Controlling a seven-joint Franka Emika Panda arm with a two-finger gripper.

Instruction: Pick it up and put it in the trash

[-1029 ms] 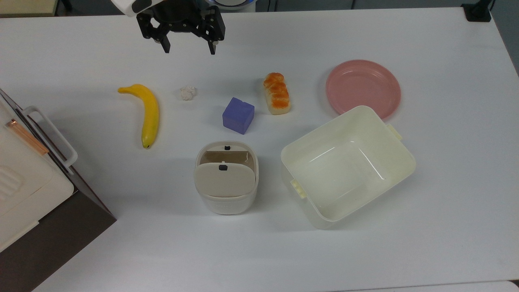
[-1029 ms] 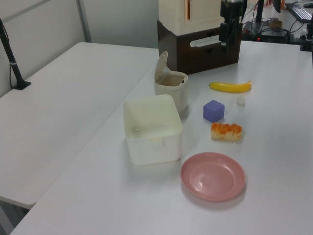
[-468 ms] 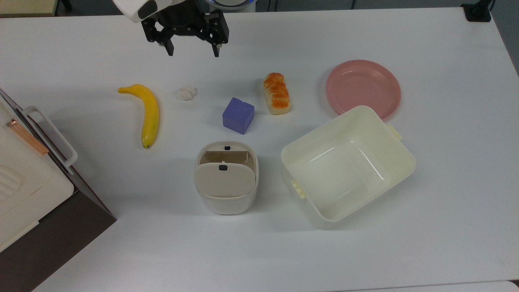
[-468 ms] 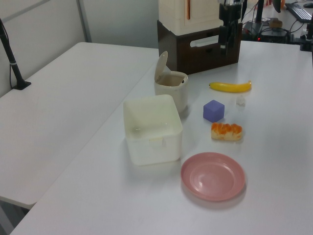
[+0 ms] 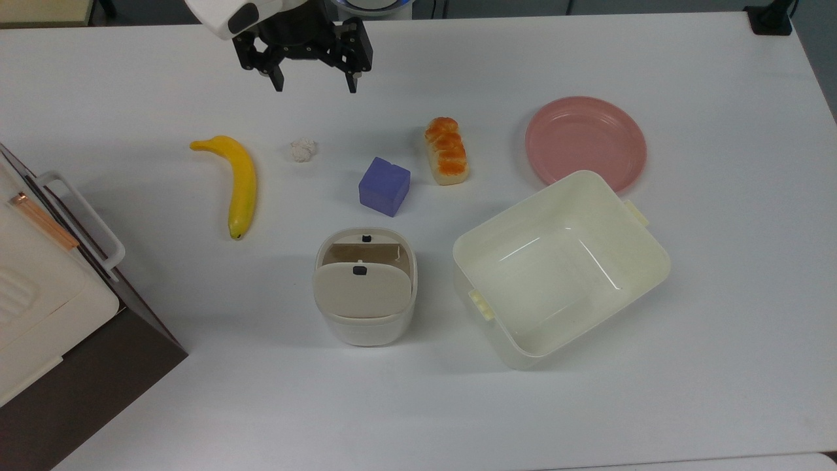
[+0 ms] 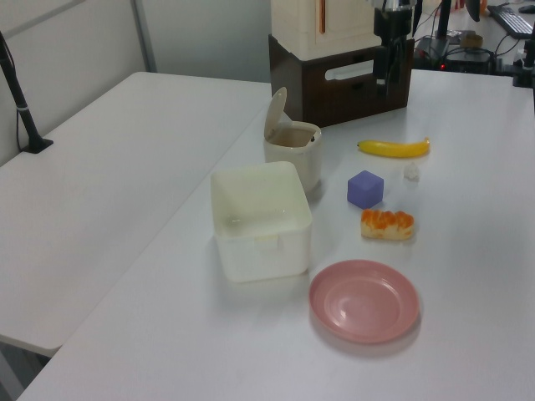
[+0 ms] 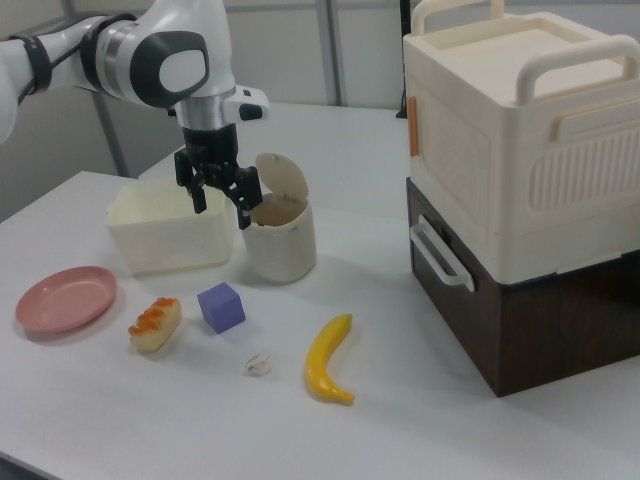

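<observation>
1. While the claw (image 5: 315, 86) hangs in the air near the top view's upper edge, its two black fingers (image 5: 278, 80) are spread wide with nothing between them.
2. The crumpled white paper wad (image 5: 303, 150) lies on the white worktop (image 5: 719, 275), below the claw in the top view and well apart from it.
3. In the top view the wad sits between the yellow banana (image 5: 237, 183) on the top view's left and the purple cube (image 5: 384, 186) on the top view's right, touching neither.
4. The small cream trash bin (image 5: 365, 288) stands upright below the cube in the top view, its beige flap lid (image 5: 357, 288) tilted so the opening behind it shows.
5. In the right view the claw (image 7: 219, 207) appears in front of the bin (image 7: 280, 240) and the large cream tub (image 7: 165, 228), above the level of the worktop.
6. The tub (image 5: 561, 268) stands just beside the bin, on the top view's right, at a skewed angle.
7. A pink plate (image 5: 585, 140) lies beyond the tub, partly covered by the tub's rim in the top view.
8. The orange-topped bread loaf (image 5: 446, 150) lies between the cube and the plate.
9. A cream box with handles (image 7: 520, 130) is stacked on a dark brown base (image 7: 540, 315) at the right view's right.
</observation>
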